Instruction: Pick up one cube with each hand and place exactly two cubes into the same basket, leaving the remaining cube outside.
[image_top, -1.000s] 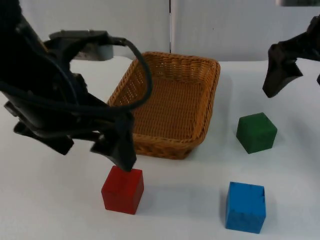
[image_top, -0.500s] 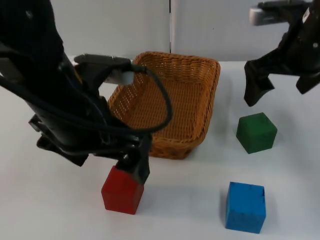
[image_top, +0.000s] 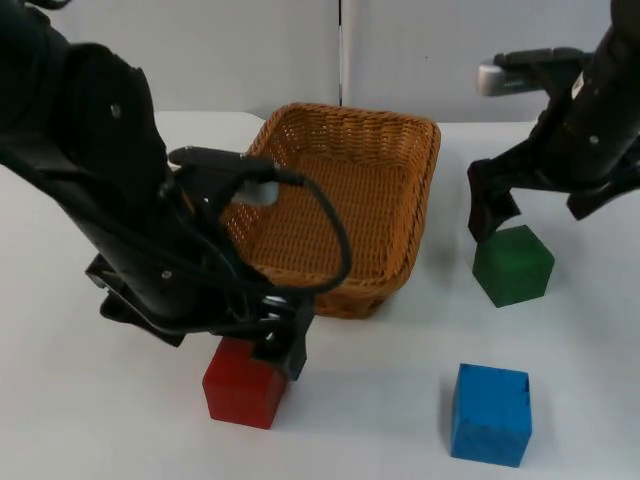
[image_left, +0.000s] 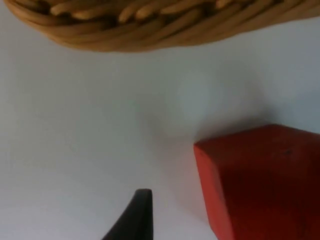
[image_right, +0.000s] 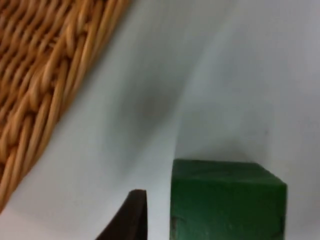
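A red cube (image_top: 245, 387) sits on the white table in front of the wicker basket (image_top: 345, 195). My left gripper (image_top: 240, 342) is low over the cube's far edge, open, and one fingertip (image_top: 287, 352) stands at the cube's right corner. In the left wrist view a black fingertip (image_left: 136, 217) stands beside the red cube (image_left: 260, 185), not touching it. The green cube (image_top: 513, 265) lies right of the basket. Just above its far side my right gripper (image_top: 535, 215) hangs open. Its fingertip (image_right: 132, 215) sits close beside the green cube (image_right: 227, 200). A blue cube (image_top: 490, 413) rests at the front right.
The basket holds nothing, and its near rim (image_left: 150, 25) is a short way behind the red cube. Its right wall (image_right: 45, 75) lies left of the green cube. Bare white table surrounds the blue cube, and a grey partition wall (image_top: 440, 50) closes the back.
The left arm has swung forward and down, bringing its gripper onto the red cube. The right gripper has moved left and down to the green cube. No cube has shifted.
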